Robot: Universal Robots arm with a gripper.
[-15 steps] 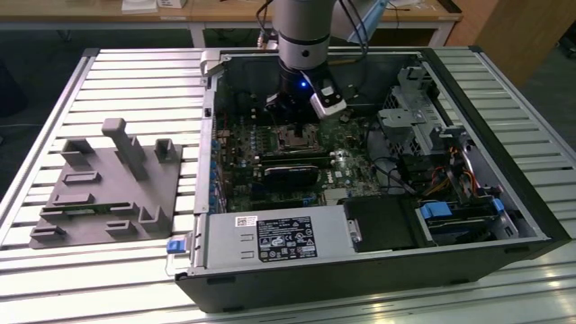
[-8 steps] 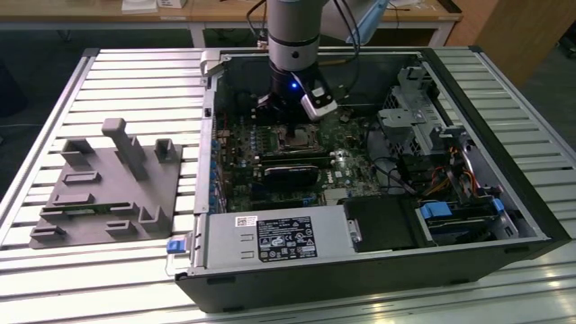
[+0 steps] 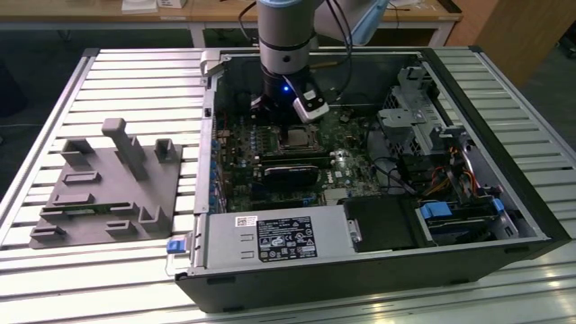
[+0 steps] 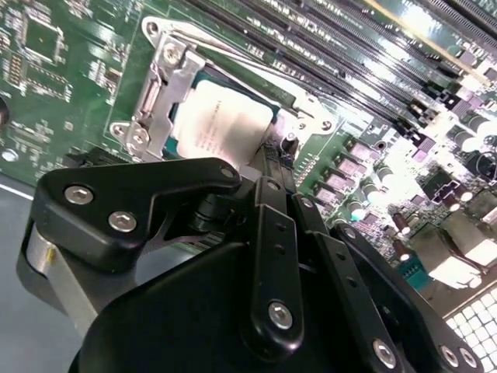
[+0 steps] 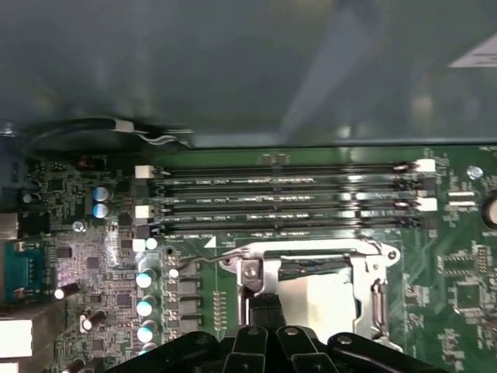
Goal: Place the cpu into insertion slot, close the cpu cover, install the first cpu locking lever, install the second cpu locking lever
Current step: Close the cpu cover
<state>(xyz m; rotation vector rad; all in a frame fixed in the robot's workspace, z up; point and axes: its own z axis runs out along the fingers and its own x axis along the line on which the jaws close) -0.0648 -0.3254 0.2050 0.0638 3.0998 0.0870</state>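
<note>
small square pale-topped cpu (image 4: 229,124) seated in silver-rimmed insertion slot (image 3: 295,138), thin silvery frame cpu cover (image 4: 163,78) down over it; black gripper (image 4: 278,163) fingers together at cover's edge, probably working thin wire locking lever (image 4: 233,62)

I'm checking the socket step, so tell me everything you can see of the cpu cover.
The cpu cover is a thin, silvery metal frame with a large square window, looking closed flat over the cpu, whose pale metallic top shows through it. It sits on the green motherboard beside the memory slots. The gripper hangs at its edge; contact is unclear.
</note>
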